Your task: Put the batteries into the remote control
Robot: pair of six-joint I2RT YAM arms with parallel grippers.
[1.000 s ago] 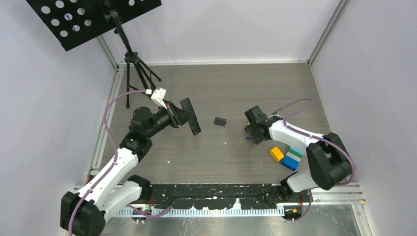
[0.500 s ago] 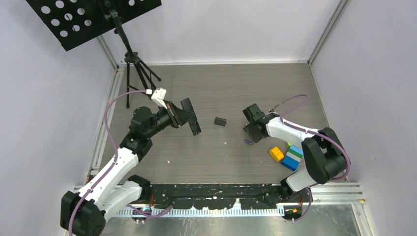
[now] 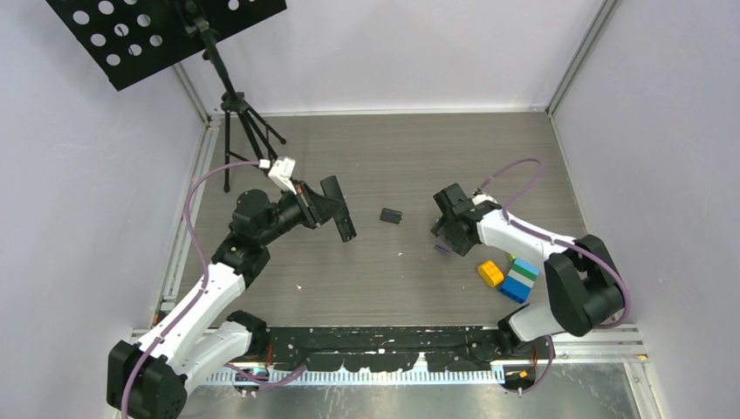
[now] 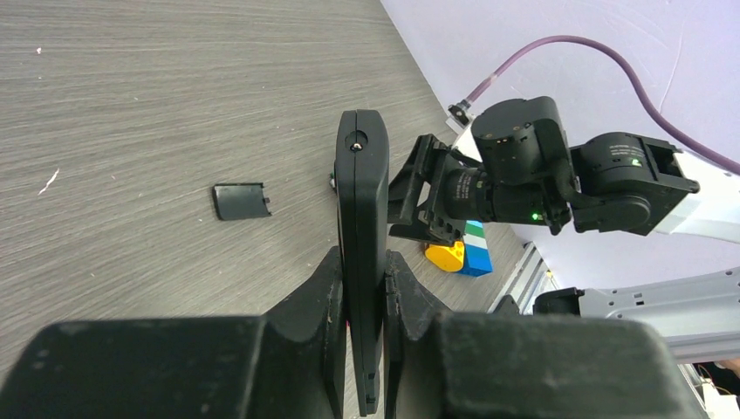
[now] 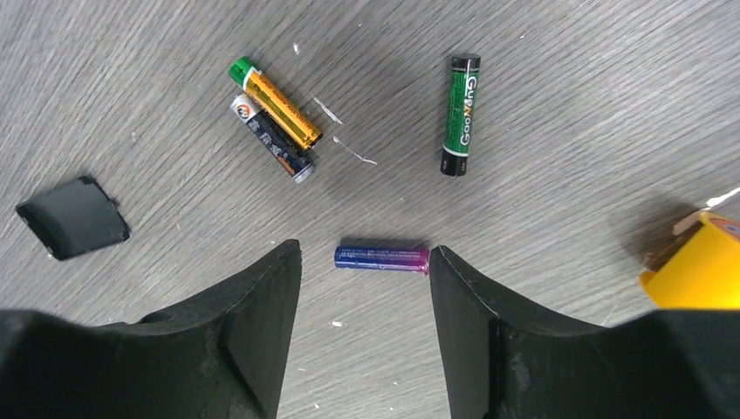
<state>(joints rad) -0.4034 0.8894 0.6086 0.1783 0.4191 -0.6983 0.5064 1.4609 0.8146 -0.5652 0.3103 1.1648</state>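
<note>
My left gripper (image 4: pixel 362 262) is shut on the black remote control (image 4: pixel 362 192), holding it edge-on above the table; the top view shows this gripper (image 3: pixel 318 208) and the remote control (image 3: pixel 342 212) left of centre. My right gripper (image 5: pixel 365 247) hangs open over the table, nothing held. A purple-blue battery (image 5: pixel 381 257) lies crosswise on the table just beyond its fingertips. Farther off lie a gold battery (image 5: pixel 275 103) touching a dark battery (image 5: pixel 271 138), and a green battery (image 5: pixel 460 116) lies apart. From above, the right gripper (image 3: pixel 443 234) is beside the purple-blue battery (image 3: pixel 442 250).
A small black battery cover (image 3: pixel 391 216) lies flat between the two grippers. A yellow block (image 3: pixel 490 273) and a blue, white and green block stack (image 3: pixel 520 280) sit near the right arm. A tripod stand (image 3: pixel 240 122) is at the back left.
The right gripper has pulled back a little from the batteries and its jaws stand wider. The purple-blue battery now lies uncovered on the table. The left arm has not moved.
</note>
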